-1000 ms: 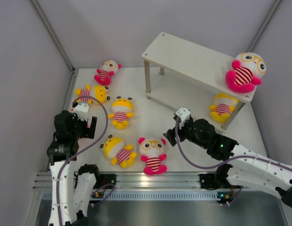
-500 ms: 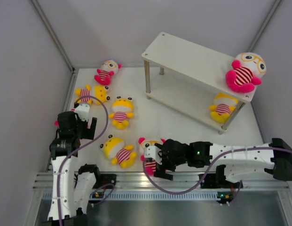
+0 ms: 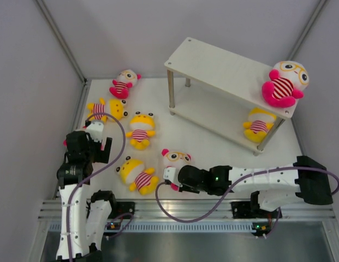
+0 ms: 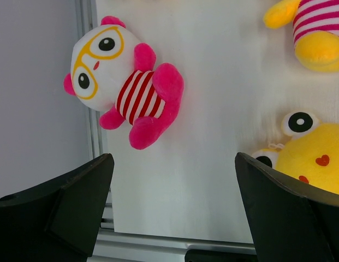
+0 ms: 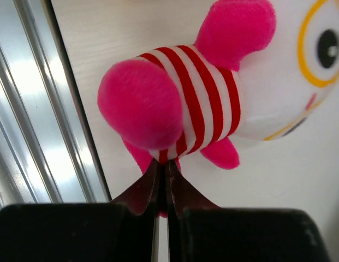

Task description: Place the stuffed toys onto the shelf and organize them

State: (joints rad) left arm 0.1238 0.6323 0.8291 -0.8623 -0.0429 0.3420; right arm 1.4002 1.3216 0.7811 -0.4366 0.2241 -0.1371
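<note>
One thin pinch: right gripper [image 5: 161,172] is closed on pink-limbed striped plush doll [image 5: 202,103] leg, lower centre; slow lift advised. Left gripper [image 4: 173,164] is held open.

Top external: set high behind both arm bases, facing down and forward, far enough off to take in the shelf [image 3: 229,73] and both pincers; left wrist: rides above the left pincer [image 4: 173,174], looks down between its spread fingers from mid height at the wall-side pink doll [image 4: 123,82] ahead of the tips; right wrist: sits almost against the near-edge pink doll [image 5: 196,93], just past the right pincer [image 5: 162,166]; shares that doll and the metal rail [image 5: 43,136] with the top view.
</note>
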